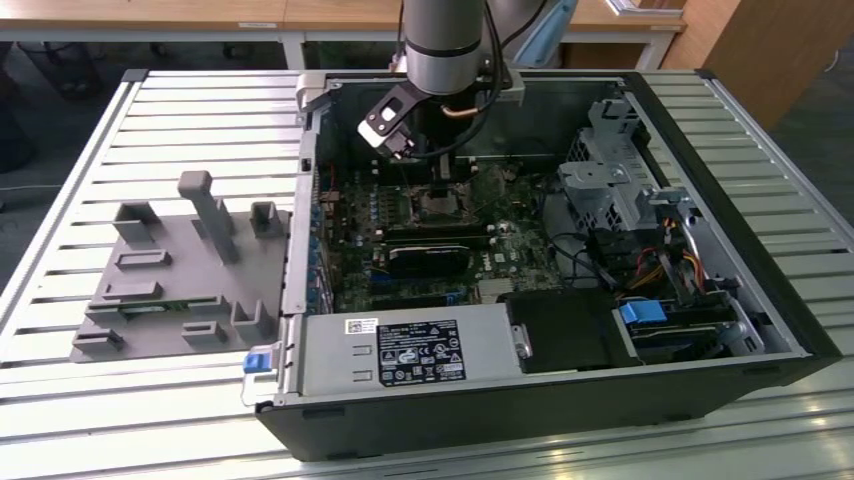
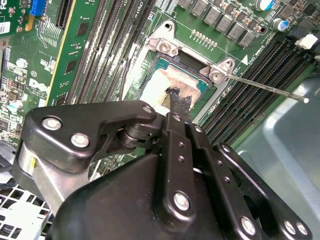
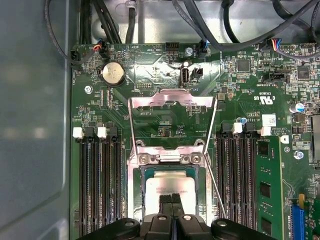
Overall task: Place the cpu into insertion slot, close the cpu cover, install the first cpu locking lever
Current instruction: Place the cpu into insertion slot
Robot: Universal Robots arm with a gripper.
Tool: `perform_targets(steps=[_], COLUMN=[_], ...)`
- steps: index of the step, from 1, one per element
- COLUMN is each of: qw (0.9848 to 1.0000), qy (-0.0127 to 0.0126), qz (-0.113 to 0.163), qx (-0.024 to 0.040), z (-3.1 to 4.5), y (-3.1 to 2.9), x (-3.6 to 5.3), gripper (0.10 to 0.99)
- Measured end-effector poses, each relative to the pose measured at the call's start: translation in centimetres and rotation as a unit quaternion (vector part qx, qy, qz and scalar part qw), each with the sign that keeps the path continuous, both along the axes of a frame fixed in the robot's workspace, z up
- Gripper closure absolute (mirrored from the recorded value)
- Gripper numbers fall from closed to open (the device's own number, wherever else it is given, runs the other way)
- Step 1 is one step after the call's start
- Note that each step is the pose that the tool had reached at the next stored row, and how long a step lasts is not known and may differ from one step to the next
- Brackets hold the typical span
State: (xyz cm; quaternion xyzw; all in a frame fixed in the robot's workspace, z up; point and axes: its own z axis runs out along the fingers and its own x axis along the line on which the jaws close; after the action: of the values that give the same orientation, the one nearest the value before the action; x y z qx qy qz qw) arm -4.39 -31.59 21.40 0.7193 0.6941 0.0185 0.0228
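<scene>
The gripper (image 2: 178,101), fingers together, is seen over the cpu (image 2: 159,82) in the second wrist view; the cover (image 3: 172,98) is shown open in the first wrist view.

You had a pale grey slatted metal table (image 1: 187,110) carrying two items. The open black metal computer case (image 1: 534,425) lay on its side toward the exterior view's right. The grey plastic fixture plate with upright posts (image 1: 174,285) lay flat on the slats, just beside the case, toward the exterior view's left.
</scene>
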Motion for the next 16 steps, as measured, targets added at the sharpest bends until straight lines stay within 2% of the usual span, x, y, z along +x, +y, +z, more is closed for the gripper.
perform_targets(steps=[8, 16], qw=[1.0, 1.0], qy=[0.0, 0.0], qz=[0.0, 0.0], qx=[0.0001, 0.0001], z=[0.29, 1.15], y=[0.0, 0.01], x=[-0.02, -0.03], gripper=[0.98, 0.98])
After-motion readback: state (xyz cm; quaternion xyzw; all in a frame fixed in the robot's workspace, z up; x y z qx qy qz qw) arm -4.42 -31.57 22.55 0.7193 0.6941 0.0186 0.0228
